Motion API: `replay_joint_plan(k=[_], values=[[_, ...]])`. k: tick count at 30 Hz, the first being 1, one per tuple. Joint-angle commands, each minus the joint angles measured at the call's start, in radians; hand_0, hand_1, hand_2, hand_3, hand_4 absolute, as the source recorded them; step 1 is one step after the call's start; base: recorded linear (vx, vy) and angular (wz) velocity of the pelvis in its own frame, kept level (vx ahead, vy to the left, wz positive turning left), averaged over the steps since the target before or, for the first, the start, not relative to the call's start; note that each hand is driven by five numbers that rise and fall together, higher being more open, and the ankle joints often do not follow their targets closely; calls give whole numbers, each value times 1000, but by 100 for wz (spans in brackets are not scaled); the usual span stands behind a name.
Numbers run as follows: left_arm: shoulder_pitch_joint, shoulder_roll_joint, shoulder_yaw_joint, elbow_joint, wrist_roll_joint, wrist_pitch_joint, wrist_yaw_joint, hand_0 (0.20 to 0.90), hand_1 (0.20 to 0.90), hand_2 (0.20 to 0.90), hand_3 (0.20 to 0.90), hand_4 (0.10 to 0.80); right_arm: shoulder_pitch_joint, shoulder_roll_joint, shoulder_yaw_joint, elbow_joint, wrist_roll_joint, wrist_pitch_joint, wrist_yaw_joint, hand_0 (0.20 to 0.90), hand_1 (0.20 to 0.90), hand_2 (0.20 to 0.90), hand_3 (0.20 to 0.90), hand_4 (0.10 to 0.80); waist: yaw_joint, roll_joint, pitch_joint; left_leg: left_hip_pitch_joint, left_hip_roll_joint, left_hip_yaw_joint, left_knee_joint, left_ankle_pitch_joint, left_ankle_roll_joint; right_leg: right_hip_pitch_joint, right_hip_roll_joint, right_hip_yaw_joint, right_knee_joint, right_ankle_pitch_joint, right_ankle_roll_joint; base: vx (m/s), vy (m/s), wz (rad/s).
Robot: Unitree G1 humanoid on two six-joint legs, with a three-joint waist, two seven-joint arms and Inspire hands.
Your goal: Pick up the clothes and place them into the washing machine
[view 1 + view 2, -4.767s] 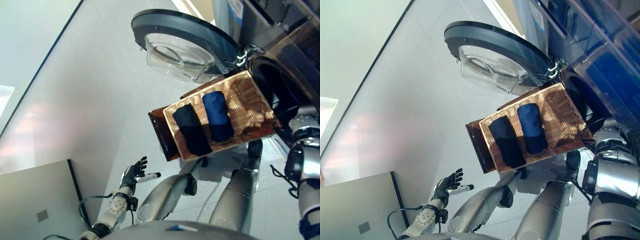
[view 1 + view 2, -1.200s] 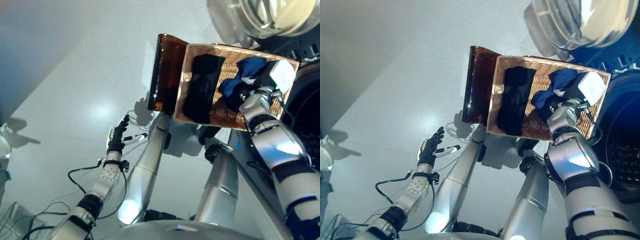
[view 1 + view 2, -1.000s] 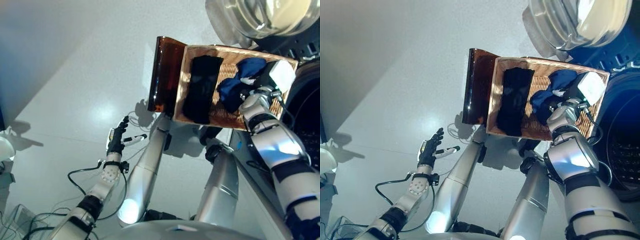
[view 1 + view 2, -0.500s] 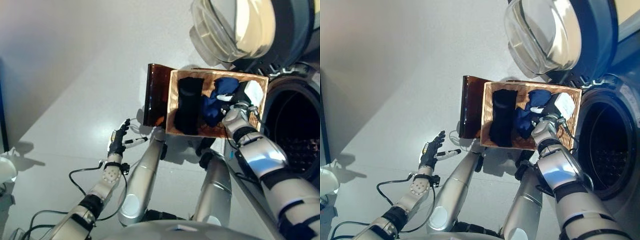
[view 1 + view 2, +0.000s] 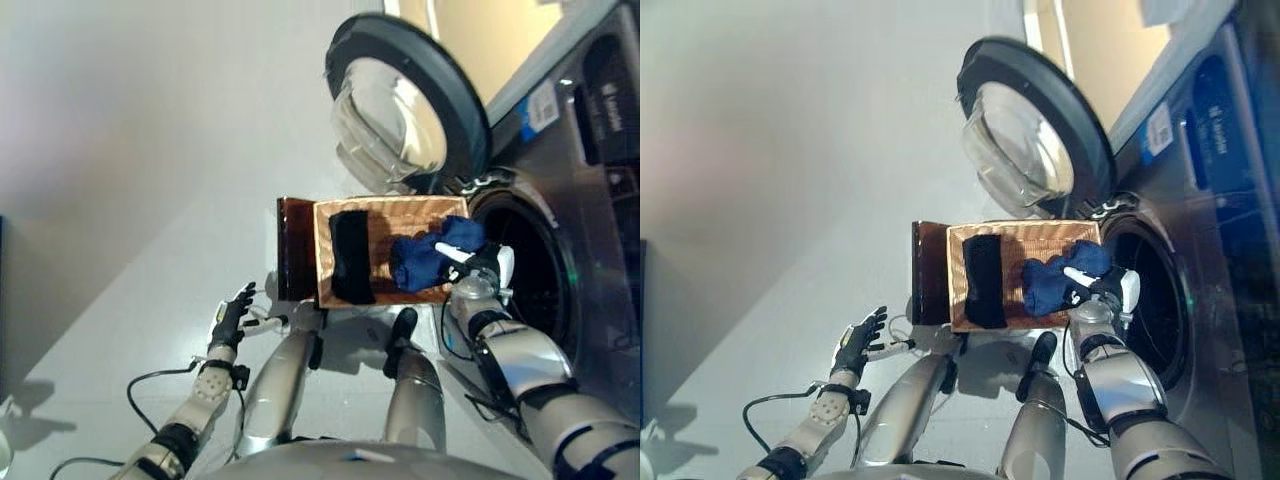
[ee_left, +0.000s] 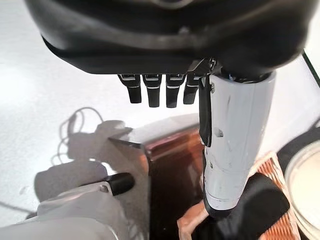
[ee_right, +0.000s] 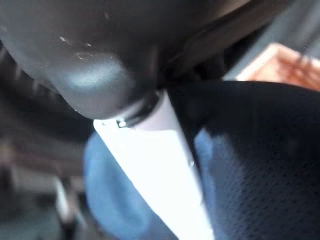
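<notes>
A wicker basket (image 5: 390, 212) stands on a dark brown stand before the washing machine. A black folded cloth (image 5: 350, 258) lies in the basket's left half. A blue cloth (image 5: 425, 258) is bunched at its right side, next to the open drum (image 5: 530, 270). My right hand (image 5: 482, 270) is at the basket's right edge, shut on the blue cloth. In the right wrist view the white thumb (image 7: 160, 165) presses into the blue cloth (image 7: 260, 165). My left hand (image 5: 232, 320) hangs open at the lower left, away from the basket, its fingers (image 6: 155, 90) straight.
The washing machine's round glass door (image 5: 400, 110) stands swung open above the basket. The dark machine front (image 5: 590, 150) fills the right side. The brown stand (image 5: 293, 262) juts out left of the basket. Grey floor (image 5: 150, 200) lies to the left.
The camera has swung, so the whole picture has shifted. The blue cloth, earlier a neat roll in the basket, is now bunched in my right hand near the drum. The left hand stays idle.
</notes>
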Motion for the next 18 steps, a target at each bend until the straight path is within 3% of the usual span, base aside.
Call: replay_joint_plan(k=[1, 6, 7, 9, 10, 18], values=[[27, 1, 46, 0, -7, -35, -25, 900, 900, 900, 900, 800, 39, -32, -59, -68, 319, -131, 105, 200, 200, 200, 200, 300, -2, 11, -28, -55, -15, 8, 54, -64, -41, 19, 11, -2, -78, 37, -40, 15, 40, -11], [30, -23, 55, 31, -25, -40, -48, 900, 900, 900, 900, 800, 98, 29, -124, -113, 545, -177, 205, 200, 200, 200, 200, 300, -13, 30, -39, -53, -20, 17, 57, -73, -37, 11, 9, 13, -71, 32, -40, 7, 45, -7], [28, -50, 61, 54, -51, -52, -52, 900, 900, 900, 900, 800, 135, 89, -188, -184, 691, -238, 248, 200, 200, 200, 200, 300, -25, 50, -45, -58, -22, 24, 58, -76, -36, -1, 7, 25, -70, 29, -40, -1, 79, -8], [29, -56, 60, 58, -65, -62, -53, 900, 900, 900, 900, 800, 136, 110, -211, -217, 721, -271, 238, 200, 200, 200, 200, 300, -26, 57, -47, -61, -22, 26, 59, -77, -35, -7, 7, 28, -68, 29, -40, 4, 67, -14], [46, -70, 44, 51, -70, -72, -48, 900, 900, 900, 900, 800, 146, 139, -286, -258, 788, -330, 230, 200, 200, 200, 200, 300, -34, 75, -47, -63, -24, 29, 59, -80, -32, -11, 7, 35, -65, 23, -40, 9, 37, -18], [40, -96, -11, 73, -96, -95, -30, 900, 900, 900, 900, 800, 107, 129, -383, -325, 754, -448, 95, 200, 200, 200, 200, 300, -52, 131, -43, -84, -34, 35, 76, -86, -30, -37, 6, 62, -40, 6, -43, -2, 49, -6]])
